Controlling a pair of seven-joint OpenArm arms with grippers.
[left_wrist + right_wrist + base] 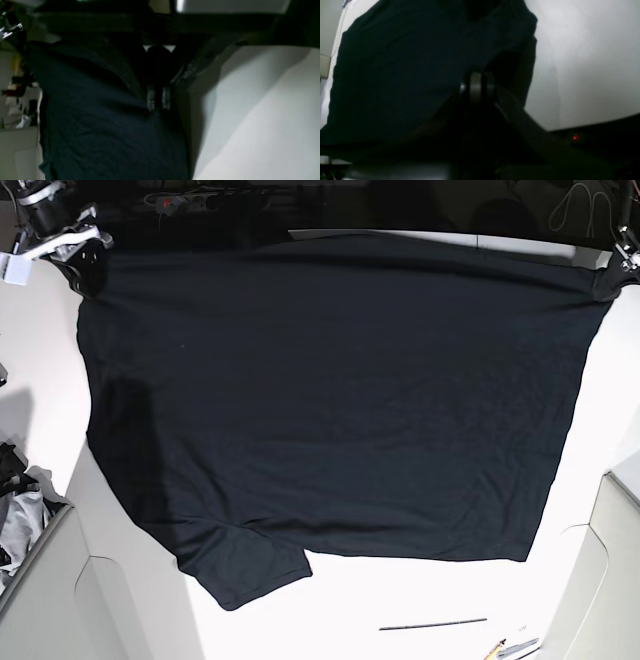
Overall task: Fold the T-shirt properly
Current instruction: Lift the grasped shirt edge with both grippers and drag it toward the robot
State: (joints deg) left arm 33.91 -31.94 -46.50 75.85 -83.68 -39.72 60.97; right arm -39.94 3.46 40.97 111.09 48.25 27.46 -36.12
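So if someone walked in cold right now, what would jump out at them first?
The black T-shirt, held stretched wide over the white table, fills nearly the whole base view. The right gripper and left gripper are shut on its far corners. One sleeve lies near the front edge.

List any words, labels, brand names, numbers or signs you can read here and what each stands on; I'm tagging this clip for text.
None can be read.
The T-shirt is plain black, with no print or label showing.
The table bears no writing.
The small pen-like items at the table's near edge are too small to show any text.
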